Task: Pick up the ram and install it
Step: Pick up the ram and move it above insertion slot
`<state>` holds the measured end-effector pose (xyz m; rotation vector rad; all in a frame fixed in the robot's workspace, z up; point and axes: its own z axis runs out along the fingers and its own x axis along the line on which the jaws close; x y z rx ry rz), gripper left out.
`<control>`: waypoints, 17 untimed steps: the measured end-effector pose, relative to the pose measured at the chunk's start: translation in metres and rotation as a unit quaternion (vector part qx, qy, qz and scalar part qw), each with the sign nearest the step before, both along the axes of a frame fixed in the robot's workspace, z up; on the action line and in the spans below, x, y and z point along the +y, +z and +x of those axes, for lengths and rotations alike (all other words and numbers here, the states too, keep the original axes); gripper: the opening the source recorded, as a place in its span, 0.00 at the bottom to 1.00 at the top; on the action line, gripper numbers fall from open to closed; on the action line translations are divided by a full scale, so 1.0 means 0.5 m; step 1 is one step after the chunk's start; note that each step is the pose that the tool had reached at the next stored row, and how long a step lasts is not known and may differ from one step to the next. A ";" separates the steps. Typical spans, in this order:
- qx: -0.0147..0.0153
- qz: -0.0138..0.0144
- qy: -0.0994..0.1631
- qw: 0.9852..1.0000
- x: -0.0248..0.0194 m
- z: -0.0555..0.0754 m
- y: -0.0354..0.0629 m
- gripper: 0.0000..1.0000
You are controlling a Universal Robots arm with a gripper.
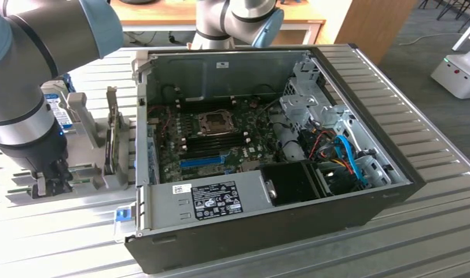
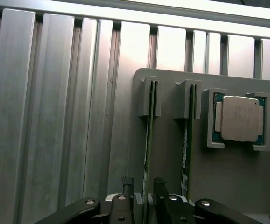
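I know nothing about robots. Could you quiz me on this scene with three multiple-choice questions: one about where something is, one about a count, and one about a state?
1. Where is the gripper?
A. over the gray holder beside the computer case
B. deep inside the case
C. behind the case

2. How many green ram sticks stand on edge in the holder?
A. one
B. two
C. four

3. How do the gripper's jaws stand?
A. open, one finger on each side of one of the ram sticks
B. shut on nothing
C. shut on a screwdriver

Answers:
1 A: the exterior view shows the arm down at the holder, outside the case.
2 B: two green edges sit in two slots.
3 A: a stick runs through the gap between the fingers.
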<state>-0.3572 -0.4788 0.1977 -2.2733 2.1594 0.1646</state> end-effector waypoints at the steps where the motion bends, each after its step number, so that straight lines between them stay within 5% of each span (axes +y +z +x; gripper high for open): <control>1: 0.000 0.000 0.000 1.000 0.0000 0.000 0.000 0.31; 17: 0.000 0.000 0.000 1.000 0.0001 0.000 0.002 0.23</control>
